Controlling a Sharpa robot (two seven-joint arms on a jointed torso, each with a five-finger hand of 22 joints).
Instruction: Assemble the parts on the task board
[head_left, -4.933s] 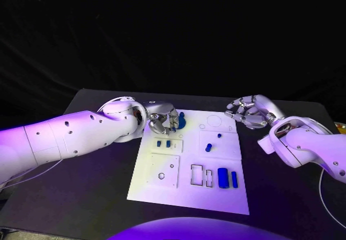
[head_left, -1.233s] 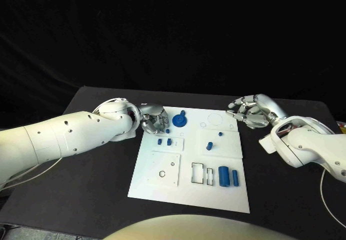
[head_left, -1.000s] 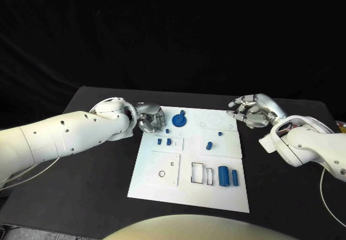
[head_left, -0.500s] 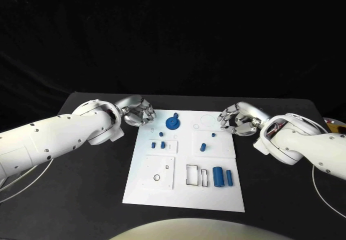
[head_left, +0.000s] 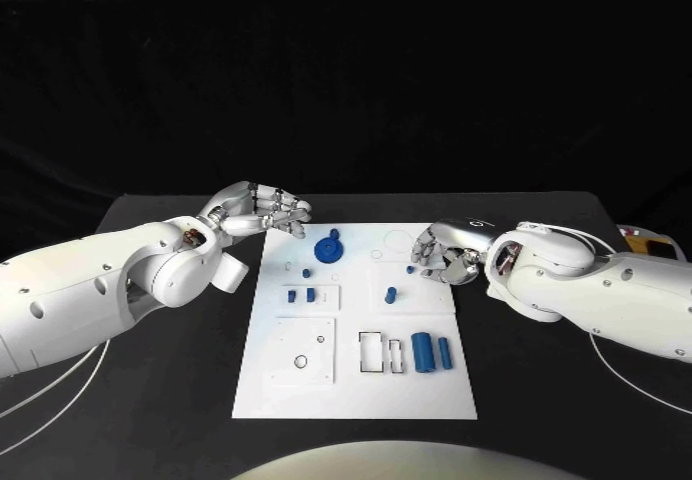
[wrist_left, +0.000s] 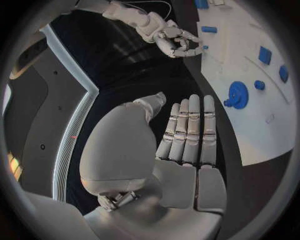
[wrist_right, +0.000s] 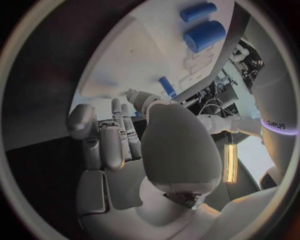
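The white task board (head_left: 325, 395) lies mid-table with blue parts on it. A round blue part (head_left: 329, 247) sits near its far left corner, also seen in the left wrist view (wrist_left: 237, 94). Two small pegs (head_left: 299, 295) stand below it, a single peg (head_left: 391, 294) mid-board, and two cylinders (head_left: 430, 352) near the right edge. My left hand (head_left: 267, 212) hovers beside the far left corner, fingers straight and close together, holding nothing. My right hand (head_left: 444, 250) hangs over the far right part of the board, fingers bent downward, nothing in it; a tiny blue piece (head_left: 410, 268) lies just beside its fingertips.
A yellow object (head_left: 645, 243) sits at the table's right edge. White cables (head_left: 635, 385) trail over the black table on both sides. The board's near half holds rectangular cut-outs (head_left: 372, 352) and a raised plate with a hole (head_left: 302, 360).
The camera has shifted. My left hand has lifted away from the round blue part and straightened its fingers. My right hand has come in from beside the board to over its far right part.
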